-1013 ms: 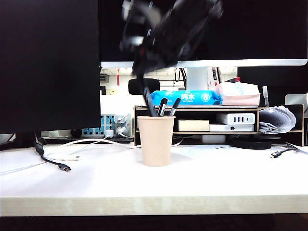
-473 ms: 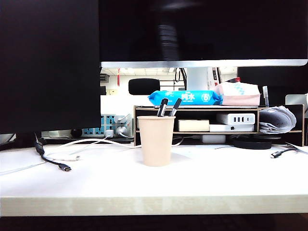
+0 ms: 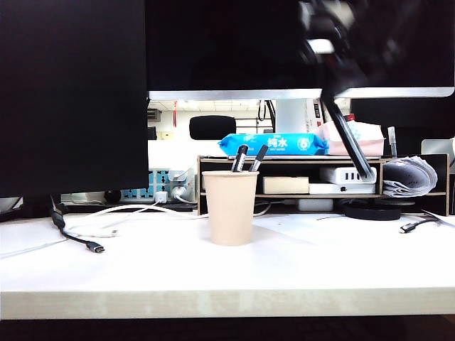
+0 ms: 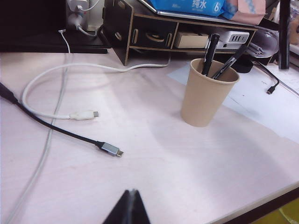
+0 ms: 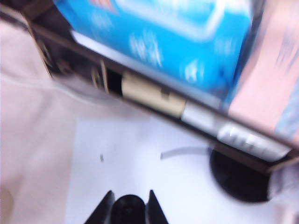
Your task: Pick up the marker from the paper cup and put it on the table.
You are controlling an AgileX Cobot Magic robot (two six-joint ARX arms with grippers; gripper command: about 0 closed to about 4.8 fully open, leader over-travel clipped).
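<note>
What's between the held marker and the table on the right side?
Nothing visible. The right pincer holds the marker tilted in the air, right of the paper cup. The table below it is bare white surface; the shelf sits behind.

bg: we see big dark monitor (image 3: pixel 71 92) at left, 2nd monitor w/ silver bottom edge (image 3: pixel 298 93) in middle | dark shelf unit (image 3: pixel 323 185) behind, holding blue wipes pack (image 3: pixel 274 144) & white power strip (image 3: pixel 348 175) | white cable (image 4: pixel 46 93) & black cable (image 4: pixel 60 133) on desk at left | bright, even light
</note>
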